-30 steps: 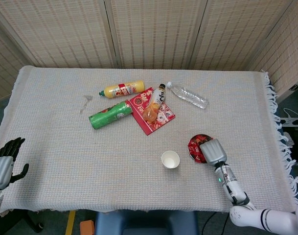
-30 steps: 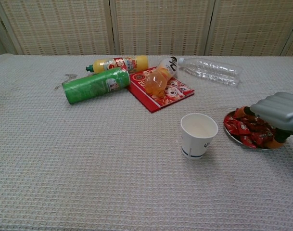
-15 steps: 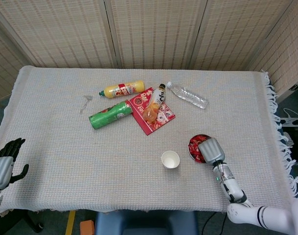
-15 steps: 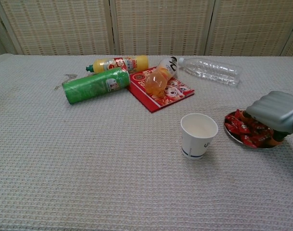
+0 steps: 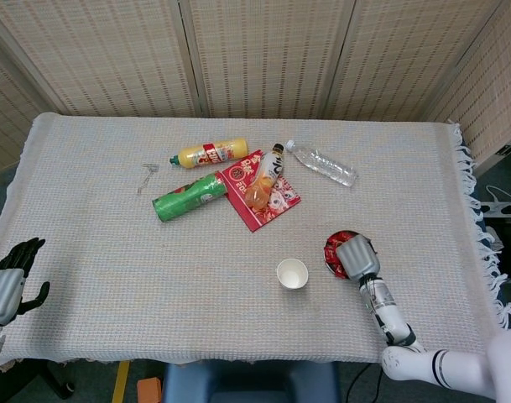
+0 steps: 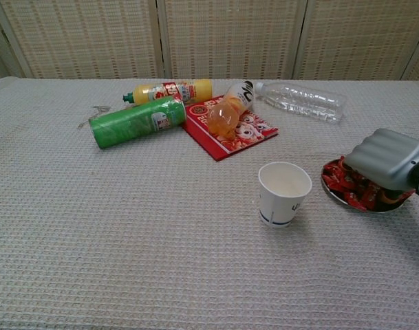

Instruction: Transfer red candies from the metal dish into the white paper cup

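Right hand has drifted left and down over the metal dish of red candies, robot's bench, mid-pick. Seen from the chest cam, the grey back of the hand covers more of the dish than half a sec ago, and sits nearer the white paper cup; the head cam shows the same small slide toward the cup side of the dish. Fingers point down into the pile and are hidden under the hand, so can't tell whether they're pinching a candy or just spread over the heap.

What it means, as a judgement: the hand looks to be settling in for a grab, not carrying yet. Cup interior reads white and bare in the head cam, so no candy appears to have gone across; task seems near its start. Cup stands upright just beside the dish, to its left, not touching it.

Vs. the frame 1 sec back: hand was further right and higher, w/ more of the candies' left edge exposed; now only the near-left rim and a strip of red wrappers show below the hand. Cup and dish haven't shifted.

Left hand hangs off the table's near-left corner, dark fingers apart and empty, about where it was, only slightly lower.

Clutter at the far side unchanged: green can, yellow bottle, clear bottle, red packet under an orange bottle.
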{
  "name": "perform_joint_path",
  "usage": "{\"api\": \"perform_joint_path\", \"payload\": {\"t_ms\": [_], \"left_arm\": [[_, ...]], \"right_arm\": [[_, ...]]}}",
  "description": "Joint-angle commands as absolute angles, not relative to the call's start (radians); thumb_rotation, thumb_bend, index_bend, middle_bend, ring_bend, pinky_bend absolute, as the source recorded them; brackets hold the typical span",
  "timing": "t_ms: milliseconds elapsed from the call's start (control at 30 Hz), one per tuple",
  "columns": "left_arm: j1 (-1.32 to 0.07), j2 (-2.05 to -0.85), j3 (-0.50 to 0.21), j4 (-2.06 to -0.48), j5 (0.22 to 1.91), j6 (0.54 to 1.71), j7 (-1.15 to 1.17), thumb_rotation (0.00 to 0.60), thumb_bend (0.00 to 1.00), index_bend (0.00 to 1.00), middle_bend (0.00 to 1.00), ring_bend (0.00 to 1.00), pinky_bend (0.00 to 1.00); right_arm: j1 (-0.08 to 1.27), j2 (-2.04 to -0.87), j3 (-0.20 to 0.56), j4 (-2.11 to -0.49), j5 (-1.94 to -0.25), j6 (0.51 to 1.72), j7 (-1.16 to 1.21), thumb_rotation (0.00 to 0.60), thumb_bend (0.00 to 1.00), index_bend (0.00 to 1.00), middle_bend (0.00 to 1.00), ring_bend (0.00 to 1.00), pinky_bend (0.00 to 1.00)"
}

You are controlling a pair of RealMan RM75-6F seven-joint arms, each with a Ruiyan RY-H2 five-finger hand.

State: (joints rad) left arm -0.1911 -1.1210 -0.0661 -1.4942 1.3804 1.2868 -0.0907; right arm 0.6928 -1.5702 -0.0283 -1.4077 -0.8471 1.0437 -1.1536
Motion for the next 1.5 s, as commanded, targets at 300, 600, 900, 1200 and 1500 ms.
{"api": "perform_joint_path", "payload": {"t_ms": [300,600,900,1200,1500], "left_arm": [[-0.193,-1.117,-0.065,-1.494,1.38,1.282,-0.1,0.6,0.46,0.0,0.0,0.0,0.19],[-0.197,-1.114,-0.064,-1.494,1.375,1.272,-0.108,0.6,0.47,0.0,0.0,0.0,0.19],[-0.201,-1.106,-0.062,-1.491,1.38,1.26,-0.139,0.6,0.47,0.0,0.0,0.0,0.19],[-0.202,-1.1,-0.059,-1.489,1.39,1.258,-0.166,0.6,0.47,0.0,0.01,0.0,0.19],[-0.2,-1.095,-0.056,-1.486,1.404,1.268,-0.189,0.6,0.47,0.0,0.01,0.0,0.19]], "right_arm": [[0.708,-1.595,-0.051,-1.381,-0.843,1.048,-1.195,0.6,0.36,0.65,0.66,0.6,0.97],[0.709,-1.615,-0.06,-1.348,-0.884,1.052,-1.177,0.6,0.37,0.76,0.73,0.66,1.0],[0.714,-1.63,-0.068,-1.334,-0.868,1.057,-1.233,0.6,0.37,0.83,0.76,0.68,1.0],[0.725,-1.658,-0.086,-1.31,-0.874,1.075,-1.318,0.6,0.37,0.88,0.8,0.69,1.0],[0.722,-1.68,-0.095,-1.299,-0.909,1.109,-1.357,0.6,0.37,0.94,0.81,0.71,1.0]]}}
